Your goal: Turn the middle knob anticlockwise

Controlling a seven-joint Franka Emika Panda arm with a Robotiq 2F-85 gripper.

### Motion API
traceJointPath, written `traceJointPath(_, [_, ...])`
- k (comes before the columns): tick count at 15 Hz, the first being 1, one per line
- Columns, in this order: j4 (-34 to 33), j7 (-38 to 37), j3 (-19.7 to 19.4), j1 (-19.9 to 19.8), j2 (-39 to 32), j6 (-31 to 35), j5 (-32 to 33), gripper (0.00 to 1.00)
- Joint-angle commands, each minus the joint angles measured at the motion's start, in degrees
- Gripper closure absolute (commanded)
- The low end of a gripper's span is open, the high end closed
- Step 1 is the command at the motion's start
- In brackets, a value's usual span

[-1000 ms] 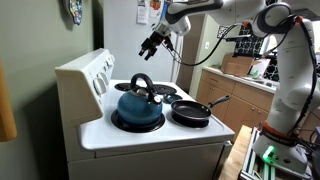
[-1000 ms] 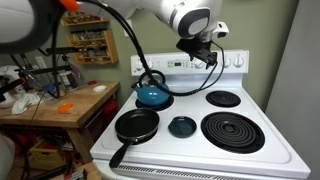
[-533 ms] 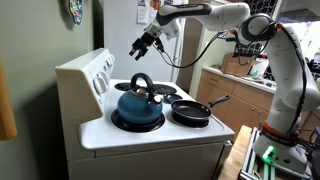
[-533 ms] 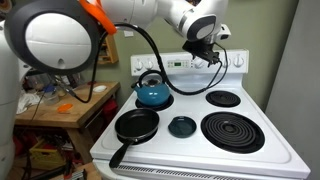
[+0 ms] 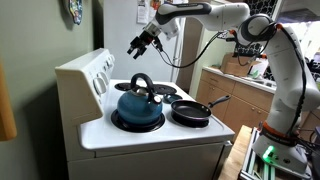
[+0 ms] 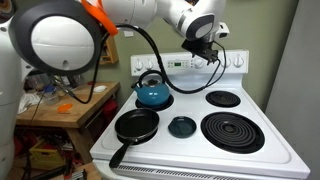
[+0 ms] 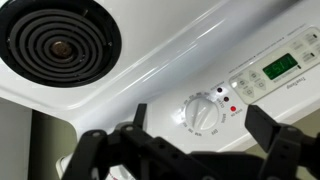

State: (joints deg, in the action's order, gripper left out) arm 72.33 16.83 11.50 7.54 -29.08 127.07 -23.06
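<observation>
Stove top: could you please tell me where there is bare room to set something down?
The large front burner and the back burner, beside the small dark dish, are bare. The kettle and frying pan crowd the other side; the gripper hangs by the control panel.

A sage-green wall (image 5: 30, 45) stands behind the white stove (image 5: 150, 160), with a blue ornament (image 5: 75, 10) hung high on it. Past the stove runs a wooden counter (image 5: 240, 105), cluttered on top. In an exterior view a wooden desk (image 6: 45, 110) stands beside the stove, a spice shelf (image 6: 85, 45) above it. A grey fridge (image 6: 300, 60) closes the far side.
</observation>
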Motion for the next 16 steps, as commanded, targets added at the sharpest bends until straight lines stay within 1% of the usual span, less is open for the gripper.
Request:
traceJointPath(1, [-5.43,-4.04,1.38,1.68,-4.12,0.37,1.66,0.0])
traceJointPath(4, [-10.02,-7.5,1.84,3.2,-7.97,-1.95,2.21,0.0])
traceJointPath(5, [-11.5,-8.25,1.78,3.85,-9.47,-1.37,2.72,0.0])
traceJointPath(6, [-6.4,-5.6,1.43,3.17,-5.41,-0.11,0.91,0.0])
traceJointPath(9, [-9.21,-6.66,1.49,3.93,-8.28,-0.11,1.47,0.0])
traceJointPath(11, [-9.76,-7.08,1.36,3.93,-8.58,-0.14,1.57,0.0])
traceJointPath(16, [-14.77,-4.36,2.82,3.47,-13.49,-0.54,-0.12,0.0])
